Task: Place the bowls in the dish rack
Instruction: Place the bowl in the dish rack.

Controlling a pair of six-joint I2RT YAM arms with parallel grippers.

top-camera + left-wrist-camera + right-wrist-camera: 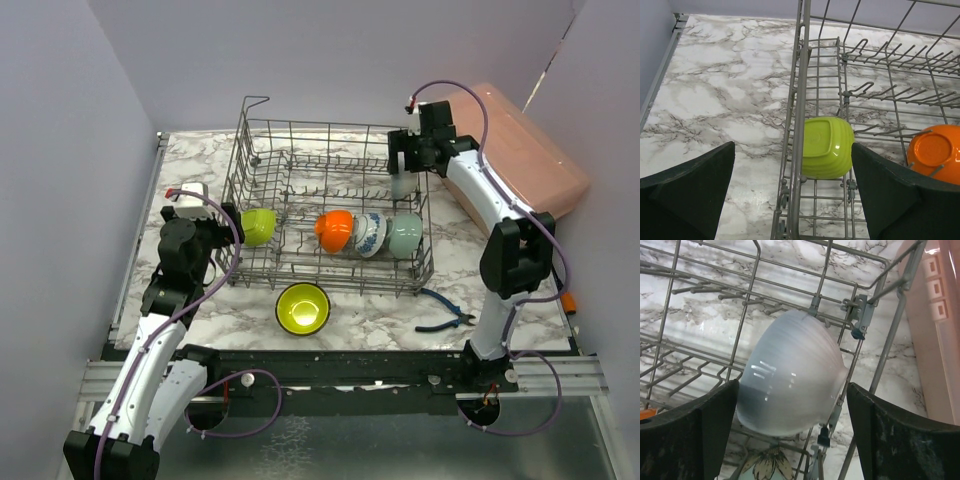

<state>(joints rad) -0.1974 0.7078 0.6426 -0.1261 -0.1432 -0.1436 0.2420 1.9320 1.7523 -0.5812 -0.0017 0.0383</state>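
Right gripper (792, 387) hangs at the far right corner of the dish rack (262, 262), in the upper right of the overhead view, its two fingers spread wide. A white bowl (785, 357) lies between them, tipped on its side against the upright tines with its rounded outside toward the wrist camera. In that view it fills almost the whole gap. A thin sliver of space shows by the right finger (900, 435), while the left finger (690, 440) meets the bowl's edge; whether they touch cannot be told.

Toward the rack's near side, an orange bowl (334, 230), a blue-patterned bowl (370, 233) and a mint green bowl (405, 235) stand on edge in a row, just below the right gripper in the frame.

Left gripper (792, 144) sits at the rack's left wall, jaws wide apart and holding nothing. A lime green bowl (826, 147) lies just inside that wall, base toward the wrist camera, beyond and between the fingertips.

A yellow-green bowl (303, 307) stands upright on the marble table (200, 300), just in front of the rack at lower centre, apart from both grippers.
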